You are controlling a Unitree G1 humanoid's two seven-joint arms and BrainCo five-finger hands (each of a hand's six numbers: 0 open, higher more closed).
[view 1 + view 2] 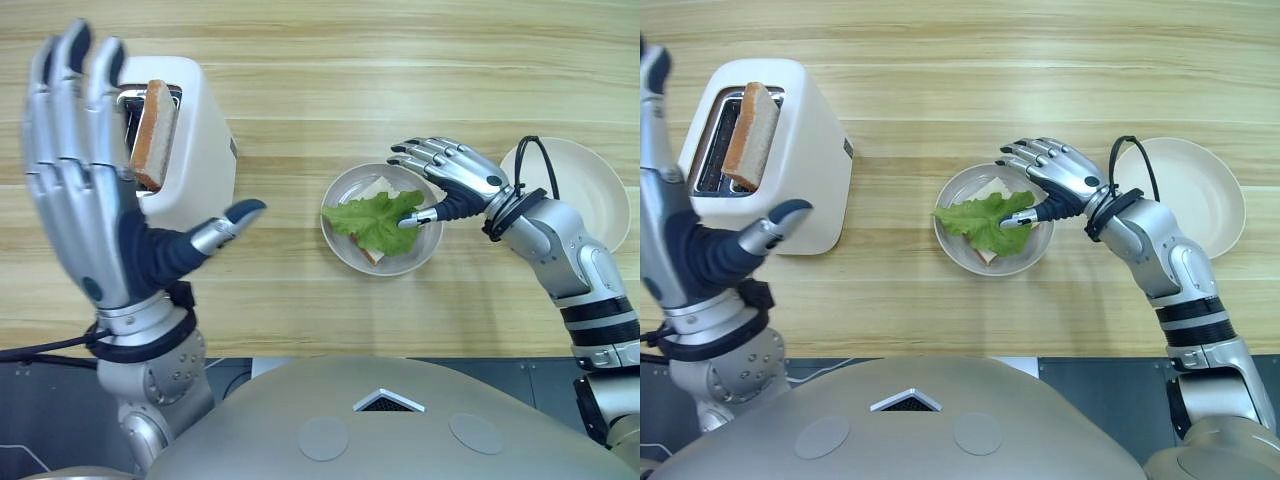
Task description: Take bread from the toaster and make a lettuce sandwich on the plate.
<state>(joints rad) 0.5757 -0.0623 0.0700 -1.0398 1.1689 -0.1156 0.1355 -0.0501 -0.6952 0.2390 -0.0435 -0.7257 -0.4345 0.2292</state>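
Left robot hand [80, 200]: raised upright just left of the white two-slot toaster [200, 150], fingers straight, thumb spread, holding nothing.

Toaster stands on the light wooden desk [300, 70]. One brown-crusted bread slice [153, 135] sticks well up out of the near slot, tilted.

Handling judgement: toast is light, stiff and dry but crumbly, so it should not be squeezed hard. Best hold looks like a pinch across the two flat faces of the exposed upper half, then a straight lift so the crust clears the slot.

Centre: round grey plate [400, 266] carries a pale bread slice [378, 187] with a ruffled green lettuce leaf [372, 222] draped over it. The leaf is soft, limp and easily dragged off.

Right robot hand [450, 175]: over the plate's right edge, fingers extended and gripping nothing, thumb tip touching the leaf.

Far right: cream shallow dish [590, 195], nothing in it.

Sandwich lacks its top slice.
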